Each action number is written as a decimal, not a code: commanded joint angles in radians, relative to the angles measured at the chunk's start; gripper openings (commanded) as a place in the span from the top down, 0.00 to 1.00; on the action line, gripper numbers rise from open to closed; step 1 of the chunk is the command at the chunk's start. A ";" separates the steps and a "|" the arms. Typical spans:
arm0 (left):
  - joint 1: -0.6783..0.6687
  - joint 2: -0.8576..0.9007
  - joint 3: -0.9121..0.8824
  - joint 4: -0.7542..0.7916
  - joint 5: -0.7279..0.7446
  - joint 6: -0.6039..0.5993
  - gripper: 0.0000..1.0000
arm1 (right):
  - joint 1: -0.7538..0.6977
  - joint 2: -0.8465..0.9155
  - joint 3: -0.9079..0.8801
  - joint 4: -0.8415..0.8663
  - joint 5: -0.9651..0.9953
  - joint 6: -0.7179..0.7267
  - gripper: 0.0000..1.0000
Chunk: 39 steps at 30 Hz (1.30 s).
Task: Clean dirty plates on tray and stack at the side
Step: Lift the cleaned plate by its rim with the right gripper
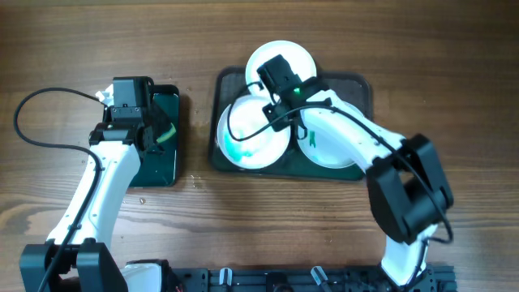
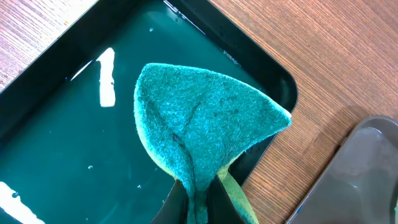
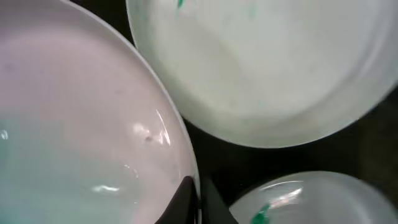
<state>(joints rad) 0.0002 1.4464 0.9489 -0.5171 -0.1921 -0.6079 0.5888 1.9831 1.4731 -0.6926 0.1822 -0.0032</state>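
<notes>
Plates (image 1: 280, 61) sit crowded on the black tray (image 1: 361, 85), all three with rims overlapping. From the left: the left gripper (image 1: 160, 134) is pinching a folded sponge (image 2: 199, 124) over the green tray (image 2: 56, 162), near its corner, with bare wood beside it. The right gripper (image 3: 198, 183) is clamped on the left plate (image 1: 247, 142) rim, tight against its neighbours.

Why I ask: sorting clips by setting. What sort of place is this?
Likely a robot test bench, not a kitchen: wooden table, white plates on a black tray, sponge over a green tray.
</notes>
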 commanded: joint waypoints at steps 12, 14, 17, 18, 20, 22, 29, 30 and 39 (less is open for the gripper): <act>0.003 -0.005 0.000 0.003 0.005 -0.006 0.96 | 0.269 -0.091 0.036 0.167 0.884 -0.467 0.96; 0.003 -0.005 0.000 0.003 0.004 -0.006 0.96 | 0.303 -0.091 0.036 0.243 0.956 -0.572 0.96; 0.003 -0.005 0.000 0.003 0.003 -0.006 0.96 | 0.343 -0.091 0.036 0.363 1.029 -0.736 0.96; 0.003 -0.005 0.000 0.003 0.001 -0.005 0.96 | 0.356 -0.091 0.036 0.414 1.059 -0.798 0.96; 0.003 -0.005 0.000 0.003 0.001 -0.002 0.96 | 0.369 -0.091 0.036 0.494 1.101 -0.888 0.96; 0.003 -0.005 0.000 0.003 0.001 -0.002 0.96 | 0.378 -0.091 0.036 0.558 1.122 -0.970 0.96; 0.003 -0.005 0.000 0.003 0.001 -0.002 0.96 | 0.383 -0.091 0.036 0.618 1.136 -1.048 0.96; 0.003 -0.005 0.000 0.003 0.001 -0.002 0.96 | 0.383 -0.091 0.036 0.618 1.136 -1.048 0.96; 0.003 -0.005 0.000 0.003 0.001 -0.002 0.96 | 0.382 -0.090 0.004 0.387 0.875 -0.684 0.96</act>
<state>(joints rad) 0.0002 1.4464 0.9489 -0.5171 -0.1917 -0.6079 0.9680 1.9060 1.4921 -0.1970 1.2301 -0.9146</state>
